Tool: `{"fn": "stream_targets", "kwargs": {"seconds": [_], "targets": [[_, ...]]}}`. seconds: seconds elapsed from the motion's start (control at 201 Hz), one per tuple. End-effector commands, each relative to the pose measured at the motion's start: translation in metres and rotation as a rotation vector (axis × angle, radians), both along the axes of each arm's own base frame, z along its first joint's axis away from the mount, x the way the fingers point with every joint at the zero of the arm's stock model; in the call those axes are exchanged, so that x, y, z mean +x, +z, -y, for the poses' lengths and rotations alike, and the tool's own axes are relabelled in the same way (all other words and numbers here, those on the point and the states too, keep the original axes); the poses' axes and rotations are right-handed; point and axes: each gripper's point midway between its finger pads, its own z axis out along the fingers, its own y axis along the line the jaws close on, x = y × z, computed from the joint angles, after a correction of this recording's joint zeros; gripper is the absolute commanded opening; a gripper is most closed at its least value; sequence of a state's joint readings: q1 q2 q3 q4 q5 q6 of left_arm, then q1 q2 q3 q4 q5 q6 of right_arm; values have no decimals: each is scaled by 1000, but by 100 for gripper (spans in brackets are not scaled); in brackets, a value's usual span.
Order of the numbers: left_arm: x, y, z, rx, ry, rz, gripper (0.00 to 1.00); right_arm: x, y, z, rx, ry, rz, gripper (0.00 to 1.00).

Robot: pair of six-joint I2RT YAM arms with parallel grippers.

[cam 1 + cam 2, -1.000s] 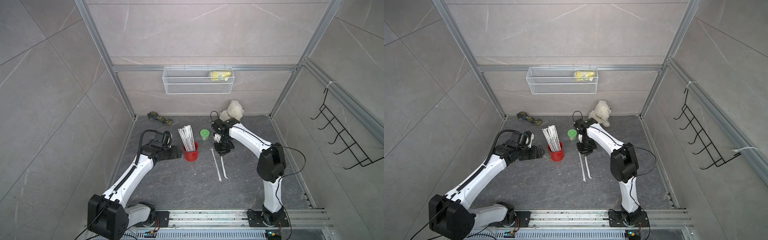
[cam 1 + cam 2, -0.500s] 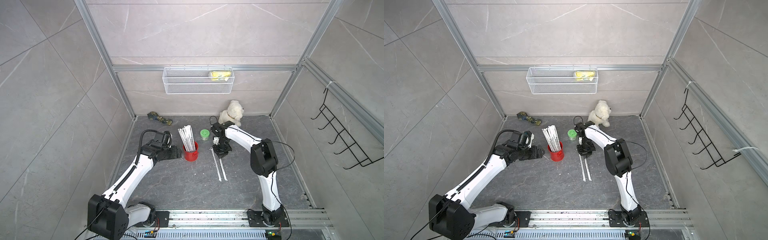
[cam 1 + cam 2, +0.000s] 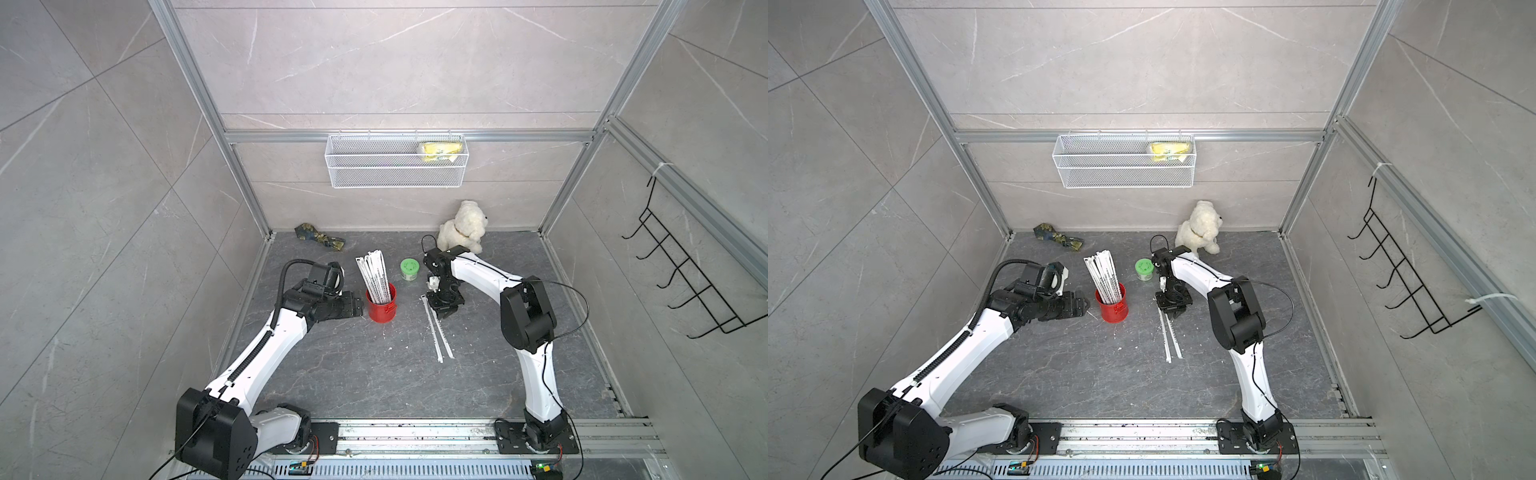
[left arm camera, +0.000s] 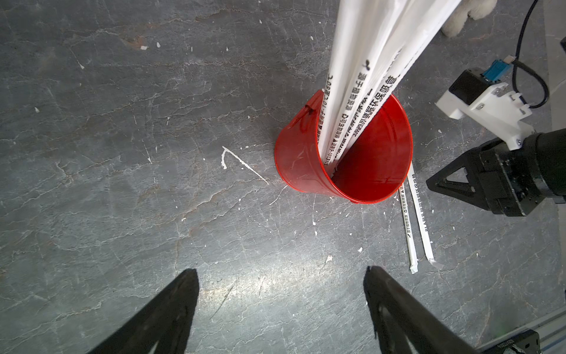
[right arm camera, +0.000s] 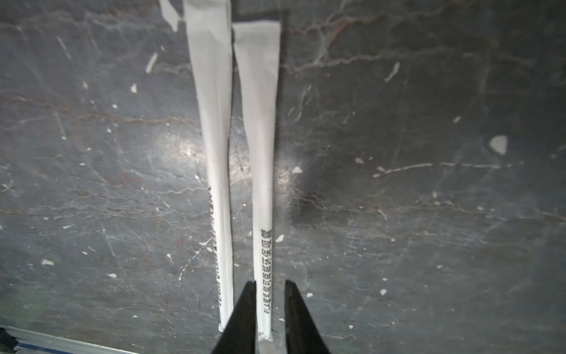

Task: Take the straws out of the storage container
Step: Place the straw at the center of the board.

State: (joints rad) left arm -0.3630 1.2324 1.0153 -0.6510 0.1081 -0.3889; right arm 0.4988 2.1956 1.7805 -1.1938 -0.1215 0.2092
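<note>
Right wrist view: the right gripper (image 5: 270,283) hangs low over the dark floor (image 5: 428,122), jaws narrow, one on either side of the end of a loose straw (image 5: 260,153). A sliver of floor shows between the wrapper and one finger, so the straw appears unpinched and lies flat. A second loose straw (image 5: 214,153) lies just beside it, nearly parallel.

Both top views: this pair lies right of frame centre, well apart from the storage container (image 3: 381,309), which stands upright just left of centre. The straws (image 3: 374,276) in it form a bundle leaning toward the upper left of the frame and rising well above the rim.

Left wrist view: the left gripper (image 4: 280,269) is spread wide and empty, near the container but not touching it.

Handling, as a judgement: each straw is very light, thin and moderately stiff. Its paper wrapper is likely smooth and easy to crush or tear. The best hold is on the shaft above the rim, where single straws fan apart, with a light pinch and a pull along the lean. The can looks light enough to tip if a straw drags on its wall.
</note>
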Motion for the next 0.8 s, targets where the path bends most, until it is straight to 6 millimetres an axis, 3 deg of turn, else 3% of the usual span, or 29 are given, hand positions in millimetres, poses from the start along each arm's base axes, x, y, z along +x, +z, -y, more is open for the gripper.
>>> {"fn": "stream_targets", "kwargs": {"seconds": [0.0,0.294,0.627,0.796], "targets": [[3,13,5,-6,-34,30,90,-1,-7,0,9,-22,-6,22],[2,13,6,-4,-35,31,90,11,24,-10,119,-42,165,27],[3,14,5,-2,-35,36,90,29,105,-39,354,-31,440,44],[2,15,5,-3,-34,38,89,33,131,-60,400,5,541,48]]}}
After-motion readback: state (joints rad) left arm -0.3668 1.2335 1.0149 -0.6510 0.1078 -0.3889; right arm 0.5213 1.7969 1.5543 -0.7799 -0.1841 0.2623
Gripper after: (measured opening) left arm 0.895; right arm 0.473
